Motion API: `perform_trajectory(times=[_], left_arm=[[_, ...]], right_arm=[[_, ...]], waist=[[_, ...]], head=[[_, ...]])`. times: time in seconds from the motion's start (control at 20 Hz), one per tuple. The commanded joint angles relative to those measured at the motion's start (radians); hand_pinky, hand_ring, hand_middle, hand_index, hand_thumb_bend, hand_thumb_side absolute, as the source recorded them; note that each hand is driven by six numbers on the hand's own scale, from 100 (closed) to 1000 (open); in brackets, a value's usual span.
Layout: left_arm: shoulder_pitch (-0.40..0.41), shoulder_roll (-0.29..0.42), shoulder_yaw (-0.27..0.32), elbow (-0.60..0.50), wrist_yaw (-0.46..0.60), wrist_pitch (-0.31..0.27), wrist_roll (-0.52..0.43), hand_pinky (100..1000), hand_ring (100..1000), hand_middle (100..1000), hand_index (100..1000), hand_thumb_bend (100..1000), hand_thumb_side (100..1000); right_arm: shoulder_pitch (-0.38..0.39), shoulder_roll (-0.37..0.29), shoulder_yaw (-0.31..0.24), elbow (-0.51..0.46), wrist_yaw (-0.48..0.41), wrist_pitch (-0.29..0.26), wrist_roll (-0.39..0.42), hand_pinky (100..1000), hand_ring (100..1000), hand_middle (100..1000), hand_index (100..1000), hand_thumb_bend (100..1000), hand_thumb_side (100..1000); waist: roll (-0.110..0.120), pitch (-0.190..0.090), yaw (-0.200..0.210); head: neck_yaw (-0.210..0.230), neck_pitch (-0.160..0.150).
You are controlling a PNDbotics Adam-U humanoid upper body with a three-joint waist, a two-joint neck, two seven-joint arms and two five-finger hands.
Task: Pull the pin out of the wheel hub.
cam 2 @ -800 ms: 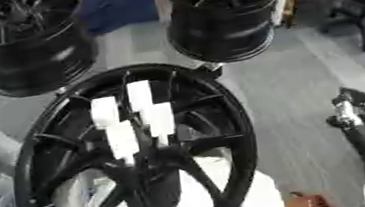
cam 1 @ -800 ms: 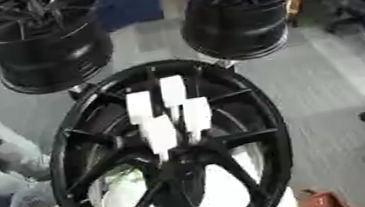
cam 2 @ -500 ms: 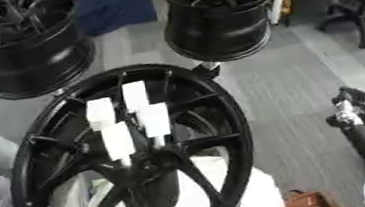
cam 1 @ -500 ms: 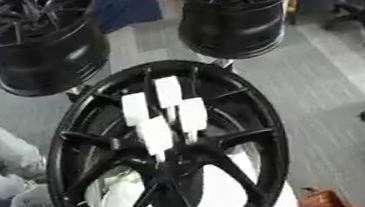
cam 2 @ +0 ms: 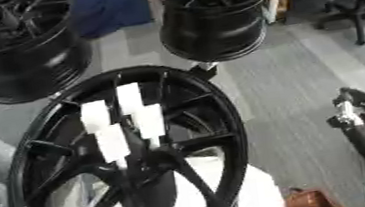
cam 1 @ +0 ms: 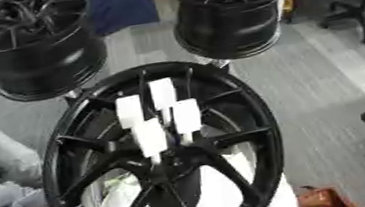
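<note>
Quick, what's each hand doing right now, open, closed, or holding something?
Left hand: only partly in view, at the left edge.
Right hand: at the right edge, away from the wheel hub; fingers cannot be told.

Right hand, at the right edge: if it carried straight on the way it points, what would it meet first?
The right hand points away over bare grey floor, beside the wheel hub. The way looks free, though depth is unclear.

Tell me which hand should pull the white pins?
Right, probably: the right hand sits beside the black spoked wheel hub holding white block-shaped pins; the left hand shows only partly, at the left edge.
</note>
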Motion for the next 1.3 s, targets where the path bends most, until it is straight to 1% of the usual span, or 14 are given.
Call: perform_trajectory(times=[0.05,0.2,0.25,0.35,0.5,0.6,0.65,0.75,0.9,1.3], left_arm=[[-0.085,0.063,-0.101,-0.010,-0.051,-0.016,-0.129,741,769,805,897,332,356],[-0.176,0.031,-0.191,-0.030,-0.106,-0.033,-0.245,737,745,781,885,367,368],[-0.201,0.016,-0.215,-0.035,-0.120,-0.038,-0.273,727,714,755,871,383,372],[-0.252,-0.019,-0.269,-0.036,-0.147,-0.046,-0.319,720,689,744,868,405,394],[-0.310,-0.081,-0.351,-0.016,-0.204,-0.065,-0.335,702,648,746,869,422,411],[-0.340,-0.121,-0.394,0.012,-0.255,-0.087,-0.337,685,607,749,871,435,407],[-0.351,-0.138,-0.407,0.028,-0.278,-0.099,-0.337,661,564,743,872,435,407],[-0.370,-0.173,-0.424,0.065,-0.316,-0.120,-0.337,640,529,744,875,428,398],[-0.386,-0.213,-0.431,0.114,-0.366,-0.141,-0.337,613,488,747,882,417,380],[-0.402,-0.273,-0.432,0.200,-0.452,-0.172,-0.337,623,497,748,878,424,366]], right_arm=[[-0.004,-0.027,0.003,-0.010,0.007,-0.001,0.006,606,509,648,782,100,529],[-0.002,-0.031,0.004,-0.009,0.006,-0.001,0.007,606,509,649,782,100,530],[-0.001,-0.032,0.004,-0.009,0.006,-0.001,0.008,606,509,649,782,100,530],[0.001,-0.033,0.005,-0.008,0.006,-0.001,0.009,606,509,649,782,100,531],[0.002,-0.035,0.007,-0.007,0.005,-0.001,0.011,605,507,649,782,100,532],[0.002,-0.035,0.008,-0.006,0.004,-0.001,0.013,605,508,649,782,100,533],[0.003,-0.035,0.008,-0.006,0.004,-0.002,0.013,605,508,648,782,100,533],[0.003,-0.035,0.008,-0.005,0.003,-0.002,0.013,605,508,649,782,100,534],[0.002,-0.034,0.010,-0.005,0.002,-0.002,0.015,605,508,649,782,100,536],[-0.001,-0.032,0.013,-0.004,0.000,-0.003,0.018,605,508,649,782,100,537]], waist=[[0.005,-0.011,-0.005],[0.009,-0.014,-0.010],[0.010,-0.015,-0.010],[0.012,-0.017,-0.011],[0.014,-0.019,-0.012],[0.014,-0.020,-0.013],[0.014,-0.020,-0.013],[0.014,-0.021,-0.013],[0.013,-0.021,-0.014],[0.012,-0.021,-0.020]], head=[[0.003,0.005],[0.005,0.005],[0.005,0.005],[0.004,0.005],[0.002,0.005],[0.003,0.005],[0.002,0.005],[0.000,0.005],[-0.003,0.005],[-0.001,0.005]])
